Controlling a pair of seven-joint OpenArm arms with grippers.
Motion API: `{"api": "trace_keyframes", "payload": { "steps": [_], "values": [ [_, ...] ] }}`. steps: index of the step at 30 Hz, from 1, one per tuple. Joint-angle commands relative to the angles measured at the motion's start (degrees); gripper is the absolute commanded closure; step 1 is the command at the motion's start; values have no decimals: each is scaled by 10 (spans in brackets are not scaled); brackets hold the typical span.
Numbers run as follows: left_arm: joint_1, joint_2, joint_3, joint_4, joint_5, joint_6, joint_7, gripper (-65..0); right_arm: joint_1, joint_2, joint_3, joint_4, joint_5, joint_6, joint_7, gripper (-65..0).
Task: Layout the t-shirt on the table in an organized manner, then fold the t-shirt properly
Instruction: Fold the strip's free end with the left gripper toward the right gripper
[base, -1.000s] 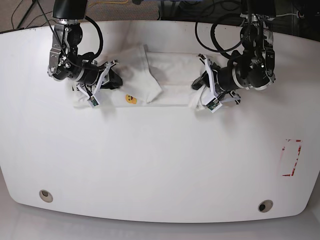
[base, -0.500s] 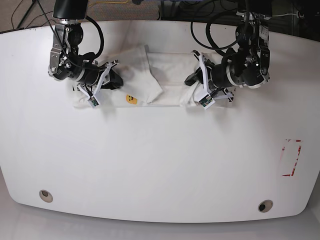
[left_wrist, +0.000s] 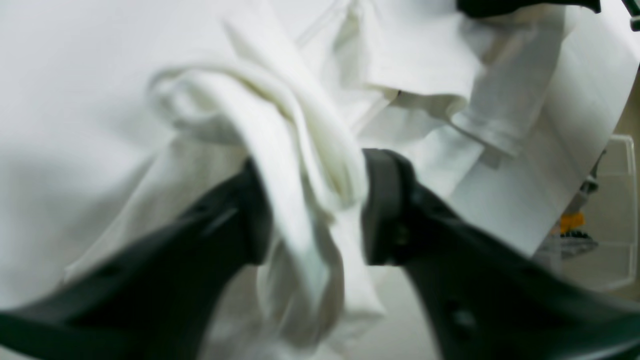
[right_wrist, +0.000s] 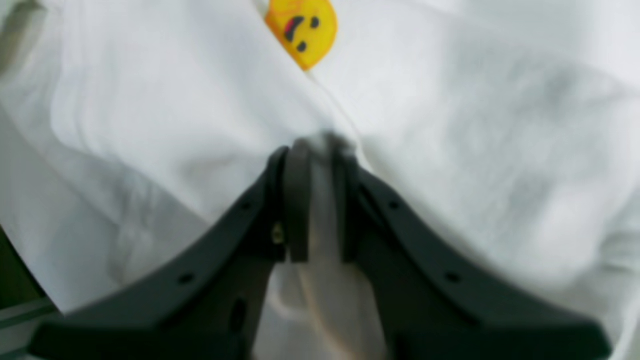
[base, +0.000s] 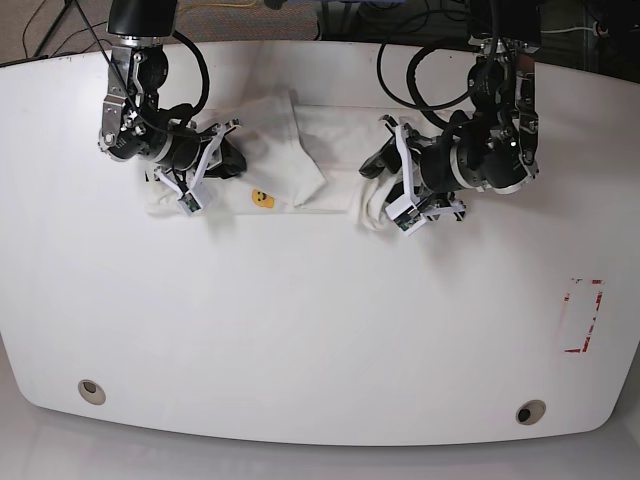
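White cotton t-shirt (base: 300, 160) lies bunched at the table's (base: 320, 330) far edge, long axis left-right. Looks mid-fold to me. Right gripper (right_wrist: 315, 200) is clamped on fabric near the smiley (right_wrist: 301, 29); left gripper (left_wrist: 312, 205) has jaws parted around a bunched fold. Next it should drop it cleanly and flatten.

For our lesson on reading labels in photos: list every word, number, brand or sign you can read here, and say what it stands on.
No readable words or numbers in any view.
Yellow smiley: a face sign only, printed on the t-shirt; no letters.
Red-and-white tape mark on the table: no text.
Small tags on the wrist mounts in the base view: too small to read.
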Motion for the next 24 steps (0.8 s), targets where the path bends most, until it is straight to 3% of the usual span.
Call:
{"api": "trace_keyframes", "payload": {
  "steps": [1,11,16,24],
  "values": [
    [-21,10,15,14,-26,-1,9,-381,-8,6,0,16,-28,-5,-34,-87],
    [-38,4,28,43,-74,-1,50,-386,-10,6,-2,34,-28,-5,-49,-87],
    [-39,-42,18,43,-73,-1,43,-386,-10,6,0,34,-28,-5,-49,-87],
    [-19,-118,-12,40,-72,-1,-19,-385,-11,5,1,34,-28,-5,-49,-87]
  ]
}}
